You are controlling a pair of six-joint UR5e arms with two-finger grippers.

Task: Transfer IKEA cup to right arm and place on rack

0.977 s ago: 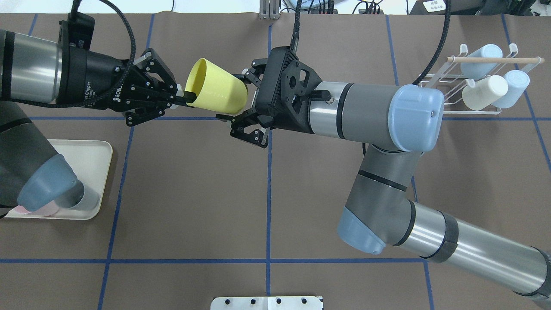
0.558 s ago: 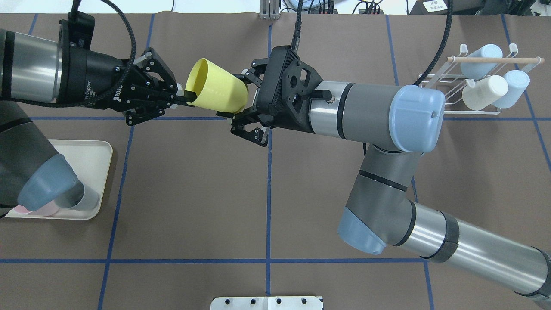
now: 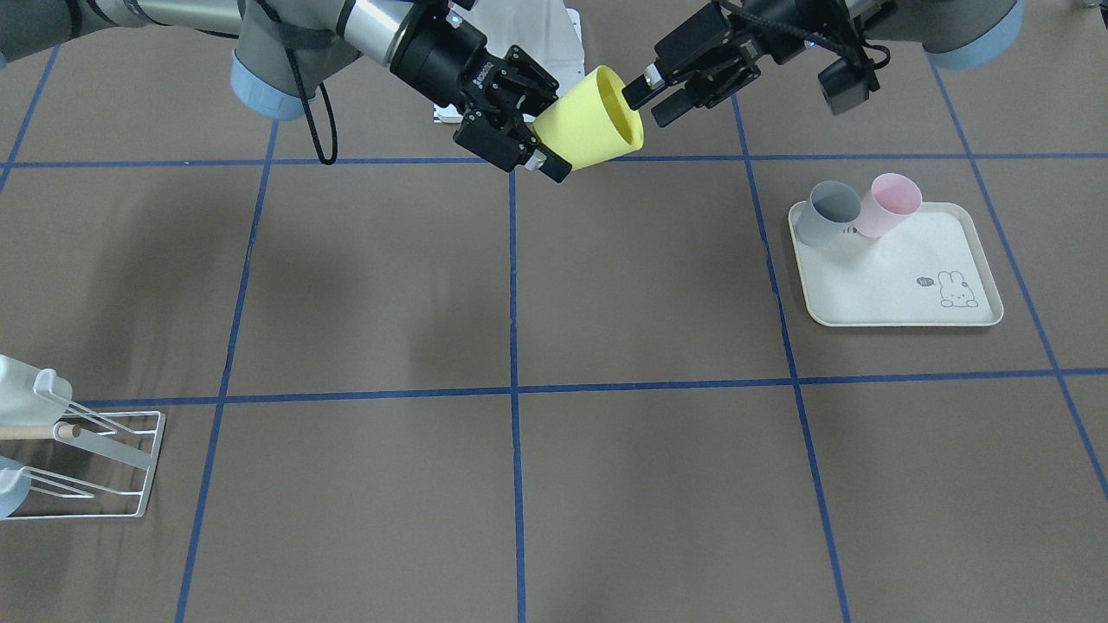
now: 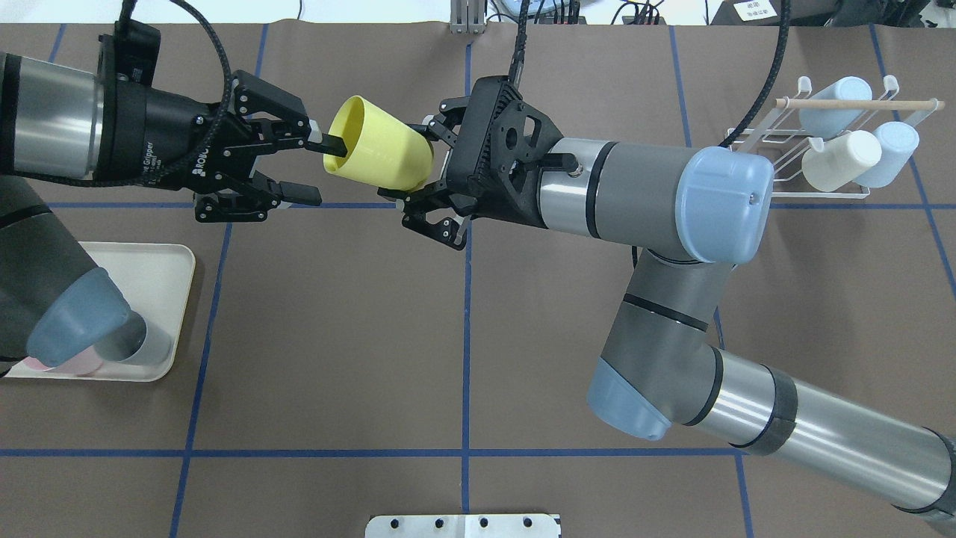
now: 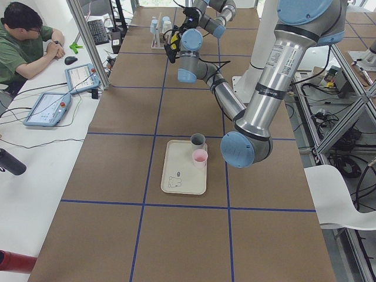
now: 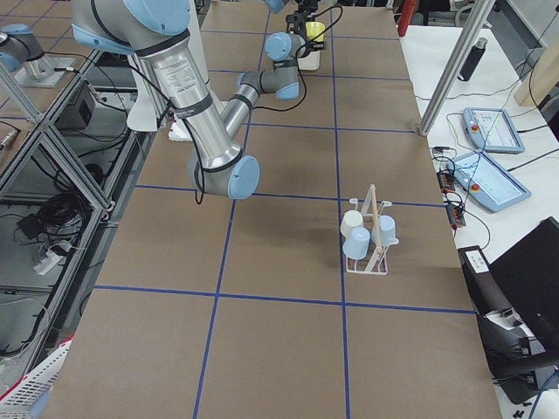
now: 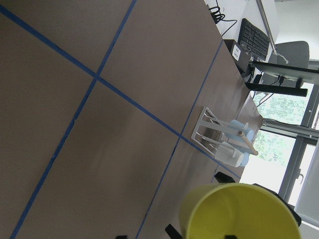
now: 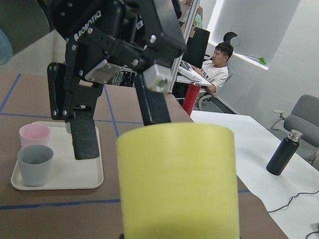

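Presently the cup (image 4: 381, 153) is off the table (image 4: 336, 336), held in the air near the far centre grid line. It lies on its side, mouth toward the left gripper (image 4: 327, 172) and base toward the right gripper (image 4: 408, 166).

Right gripper: fingers are closed on the base end of the cup, one on each side of the wall. This gripper alone carries the cup.

Left gripper: fingers are spread wide and grip nothing. One finger reaches into the cup's mouth. The other stands outside, apart from the wall. Whether the inner finger touches the cup cannot be determined. The right wrist view agrees, with one finger at the rim and the other clear to the side.

Rack (image 4: 754, 138): it stands at the far right corner of the table, well apart from the cup. A dowel (image 4: 851, 103) runs across its top. It carries a cream cup (image 4: 840, 161), a far blue cup (image 4: 840, 96) and a near blue cup (image 4: 892, 153), all tilted on the prongs.

Tray (image 3: 900, 277): it lies flat on the robot's left side, partly hidden under the left arm in the overhead view. A grey cup (image 3: 829, 212) and a pink cup (image 3: 892, 203) stand upright, side by side, at its edge nearest the robot.

A person (image 5: 26, 35) sits at a side table beyond the work area.
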